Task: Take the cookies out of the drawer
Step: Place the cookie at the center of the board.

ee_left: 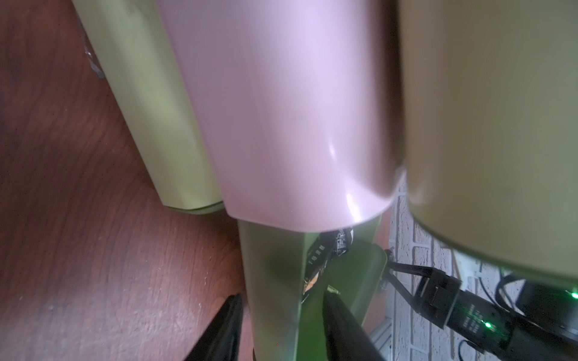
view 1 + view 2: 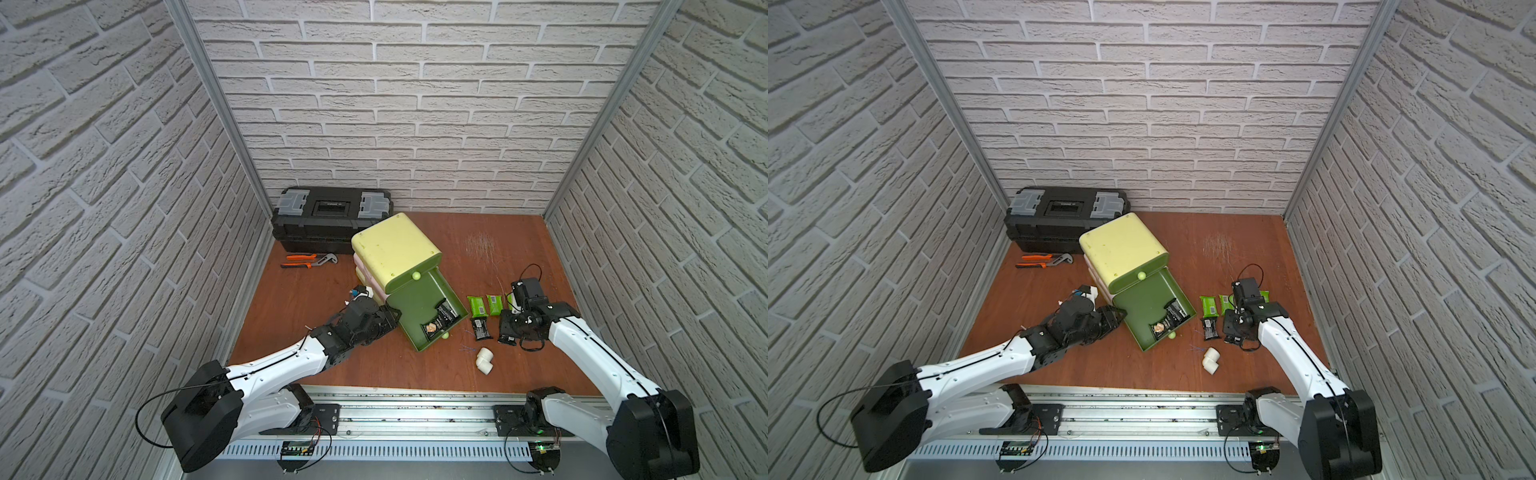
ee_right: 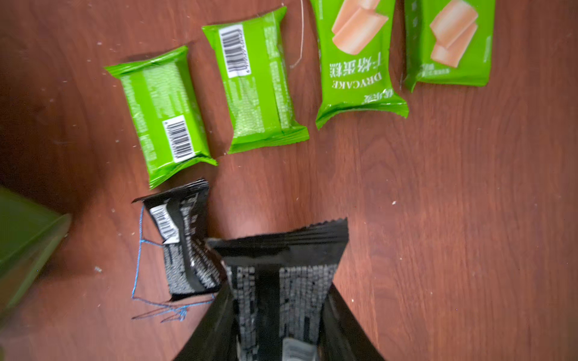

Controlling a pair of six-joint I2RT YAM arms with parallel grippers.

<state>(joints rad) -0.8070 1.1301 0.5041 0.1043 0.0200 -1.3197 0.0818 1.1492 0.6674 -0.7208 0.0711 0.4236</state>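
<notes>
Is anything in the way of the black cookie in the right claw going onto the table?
Nothing visible does. The right gripper holds the black packet just above the table; a second black packet lies close beside it.

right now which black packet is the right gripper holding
The black packet pinched in the right gripper; the loose black packet lies flat on the table beside it.

The drawer (image 2: 415, 299) lies open from above, though the cabinet (image 2: 395, 249) overhangs its rear and the left hand (image 2: 394, 319) straddles one side wall. Right of it, packets (image 2: 475, 305), the right hand (image 2: 508, 333) gripping a black packet (image 3: 281, 265) and a pipe elbow (image 2: 484, 360) crowd the worktop (image 2: 478, 249); behind them it is bare.
</notes>
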